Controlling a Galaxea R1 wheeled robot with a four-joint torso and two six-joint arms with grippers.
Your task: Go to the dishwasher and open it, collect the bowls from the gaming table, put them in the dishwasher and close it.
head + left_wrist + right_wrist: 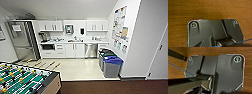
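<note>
Kitchenette w/ dishwasher (pixel 90 50) shut, wall posters (pixel 120 27) unreadable, bins (pixel 110 63) nearby.

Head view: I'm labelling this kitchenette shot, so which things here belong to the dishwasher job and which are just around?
Belongs to the job:
- dishwasher, steel front, door shut, under the counter

Just around:
- foosball table
- blue-lidded bin
- green-lidded bin
- fridge
- posters
- white cabinets

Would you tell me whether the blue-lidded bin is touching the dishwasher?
Apart. In the head view, the blue-lidded bin stands near the right wall, with bare floor between it and the dishwasher.
</note>
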